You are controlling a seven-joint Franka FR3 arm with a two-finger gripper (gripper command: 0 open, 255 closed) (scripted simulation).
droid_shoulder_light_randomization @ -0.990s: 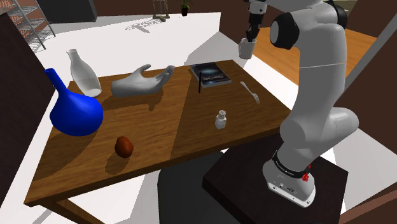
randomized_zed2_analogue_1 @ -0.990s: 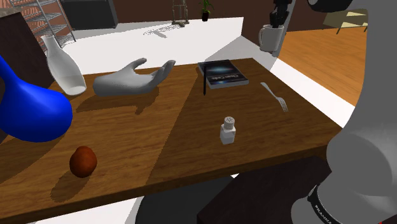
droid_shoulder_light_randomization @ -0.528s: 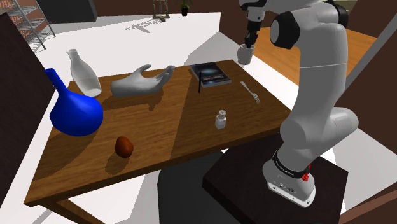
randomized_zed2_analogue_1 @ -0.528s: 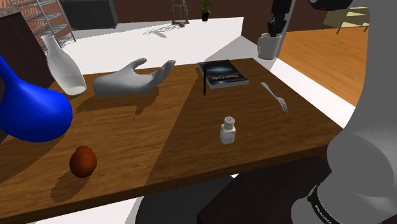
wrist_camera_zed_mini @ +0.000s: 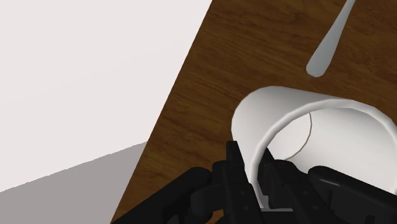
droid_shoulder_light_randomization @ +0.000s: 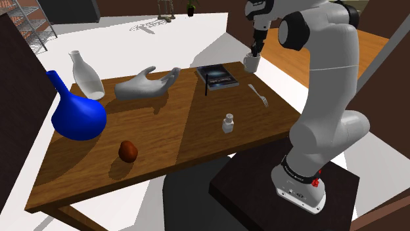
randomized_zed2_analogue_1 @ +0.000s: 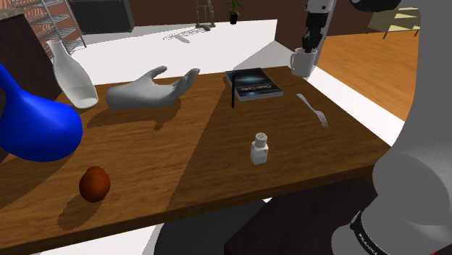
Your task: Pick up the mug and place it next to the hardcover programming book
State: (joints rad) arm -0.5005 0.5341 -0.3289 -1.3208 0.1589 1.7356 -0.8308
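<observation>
A white mug [droid_shoulder_light_randomization: 251,63] hangs upright from my gripper [droid_shoulder_light_randomization: 255,51], which is shut on its rim, one finger inside and one outside. It is low over the wooden table's far corner [droid_shoulder_light_randomization: 244,71], to the shoulder view's right of the dark hardcover book [droid_shoulder_light_randomization: 217,76]. I cannot tell whether its base touches the wood. In the second exterior view the mug [randomized_zed2_analogue_1: 302,62] is just right of the book [randomized_zed2_analogue_1: 252,84], under the gripper [randomized_zed2_analogue_1: 310,43]. The wrist view looks into the mug [wrist_camera_zed_mini: 318,133], with the gripper [wrist_camera_zed_mini: 257,181] clasping its wall near the table edge.
A fork [droid_shoulder_light_randomization: 258,94] lies near the mug, its handle [wrist_camera_zed_mini: 327,44] pointing toward it. On the table stand a small white shaker [droid_shoulder_light_randomization: 228,123], a grey hand sculpture [droid_shoulder_light_randomization: 148,84], a white bottle vase [droid_shoulder_light_randomization: 85,75], a blue vase [droid_shoulder_light_randomization: 75,115] and a reddish-brown round thing [droid_shoulder_light_randomization: 128,151].
The gripper has lowered the mug steadily toward the table's far corner beside the book. The grip is unchanged and nothing else has moved.
</observation>
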